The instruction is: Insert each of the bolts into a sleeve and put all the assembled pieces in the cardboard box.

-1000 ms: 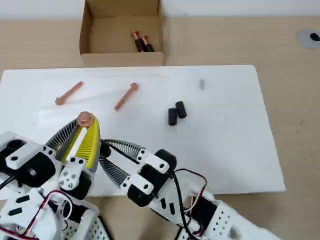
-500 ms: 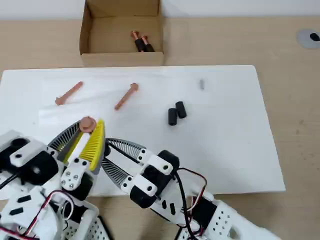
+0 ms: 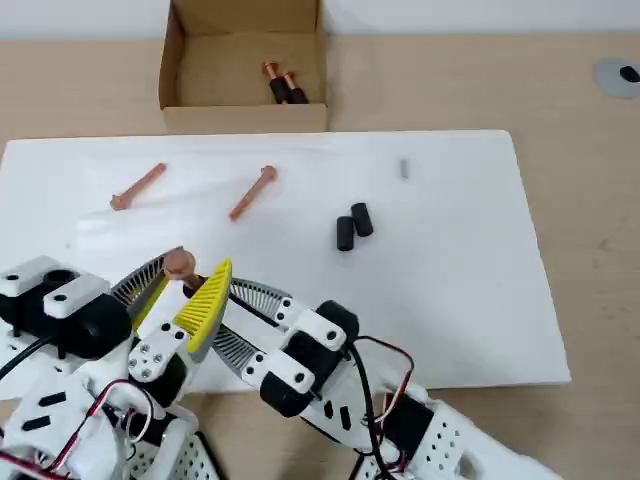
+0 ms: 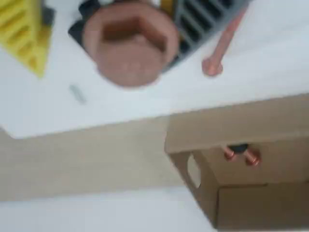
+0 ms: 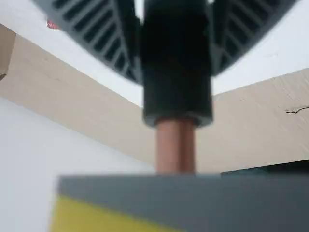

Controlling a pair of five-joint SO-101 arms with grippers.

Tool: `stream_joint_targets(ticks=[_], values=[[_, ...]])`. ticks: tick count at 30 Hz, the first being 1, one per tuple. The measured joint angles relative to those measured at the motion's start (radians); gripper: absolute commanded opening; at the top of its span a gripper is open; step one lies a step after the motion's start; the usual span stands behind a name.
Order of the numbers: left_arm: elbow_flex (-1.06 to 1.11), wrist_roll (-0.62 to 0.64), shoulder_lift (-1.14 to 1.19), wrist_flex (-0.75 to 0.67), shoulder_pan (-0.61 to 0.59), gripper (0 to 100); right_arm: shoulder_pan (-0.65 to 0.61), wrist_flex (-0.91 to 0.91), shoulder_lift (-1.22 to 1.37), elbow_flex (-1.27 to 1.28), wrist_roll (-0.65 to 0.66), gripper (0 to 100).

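High view, starting at the left: a first loose bolt (image 3: 138,186) lies on the white sheet (image 3: 450,300), well beyond the left claw (image 3: 198,268) and a little to its left. The left claw is open around a bolt (image 3: 178,263), whose copper head shows between the grey finger and the yellow one. Just to its right, the right claw (image 3: 222,305) meets it tip to tip and is closed tight on a black sleeve (image 5: 176,63). In the right wrist view the bolt's shank enters the sleeve's open end. A short bare stretch of shank shows between the sleeve and the left claw's finger. Far beyond both claws, past the sheet's far edge, the cardboard box (image 3: 172,60) stands on the wooden surface (image 3: 580,200). Two assembled pieces (image 3: 283,85) lie side by side in it. A second loose bolt (image 3: 253,192) lies on the sheet between the claws and the box. Two spare sleeves (image 3: 352,226) lie close together to the right of the right claw and beyond it; whether they touch cannot be told.
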Motion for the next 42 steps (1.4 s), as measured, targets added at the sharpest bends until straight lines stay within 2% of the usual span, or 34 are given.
stream_joint_targets(ticks=[9,16,19,21,24,29,32,35,42], values=[[-0.037,0.000,-0.002,0.035,-0.204,26,-0.002,-0.002,0.000,0.000,-0.002,0.9],[-0.066,0.002,-0.002,0.035,-0.236,26,-0.002,-0.003,0.002,0.000,0.005,0.9],[-0.109,0.068,-0.002,0.035,-0.236,26,0.005,-0.003,0.002,0.000,0.005,0.9],[-0.147,0.127,-0.002,0.035,-0.236,25,0.051,-0.002,0.002,0.000,0.005,0.9],[-0.218,0.172,0.020,0.048,-0.255,23,0.186,0.008,0.002,0.000,0.005,0.9],[-0.379,0.189,0.226,0.118,-0.364,24,0.400,0.012,0.002,-0.012,0.005,0.9],[-0.493,0.178,0.404,0.201,-0.422,23,0.454,0.046,0.035,-0.094,0.031,0.9],[-0.555,0.104,0.563,0.265,-0.482,23,0.483,0.077,0.135,-0.221,0.035,0.9],[-0.557,0.080,0.763,0.278,-0.566,23,0.552,0.083,0.588,-0.671,0.035,0.9]])
